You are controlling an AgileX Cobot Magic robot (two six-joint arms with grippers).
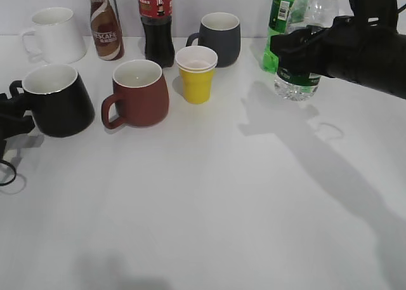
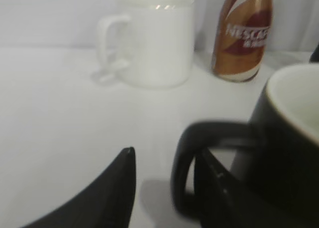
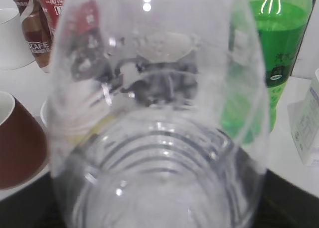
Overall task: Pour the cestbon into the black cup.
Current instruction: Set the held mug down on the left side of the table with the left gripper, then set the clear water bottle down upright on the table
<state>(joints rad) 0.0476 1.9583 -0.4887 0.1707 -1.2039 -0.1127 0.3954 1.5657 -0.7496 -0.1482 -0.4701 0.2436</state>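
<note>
Gripping the cestbon [image 1: 298,74] at the table's [image 1: 222,207] far right, the right gripper [image 1: 303,49] appears clenched on the bottle, which is held upright in the air just before the green soda bottle [image 1: 283,17]; the pour seems over. The left gripper [image 2: 164,188] sits with fingers spread either side of the handle of the black cup [image 1: 57,99], at the near left. Next, by this reading, the bottle must be set down on the table by the green bottle, then let go. Counted: four mugs, four bottles, and yellow paper cups [image 1: 196,74], apparently two nested.
</note>
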